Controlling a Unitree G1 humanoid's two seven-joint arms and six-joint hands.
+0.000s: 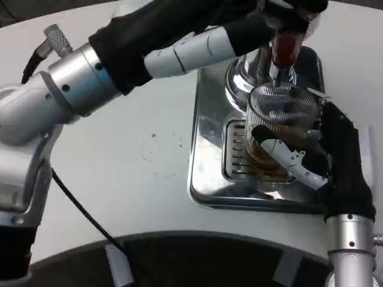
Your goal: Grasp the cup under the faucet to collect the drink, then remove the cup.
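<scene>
You are looking at a robot test bench made up like a drinks counter, not a real bar or kitchen. The bench (137, 149) is plain white and bare. On it stands a polished steel drip tray (206, 131) with a slotted grate (234, 149) and a chrome faucet (263, 75) with a red part on it. Bare cables (78, 209) run along the robot's arm.

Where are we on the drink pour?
Done: the right hand grips the cup, standing on the drip tray under the faucet.
In hand: the left hand is up at the faucet; brown drink sits low in the cup.
Left: finish filling, remove the cup.
</scene>
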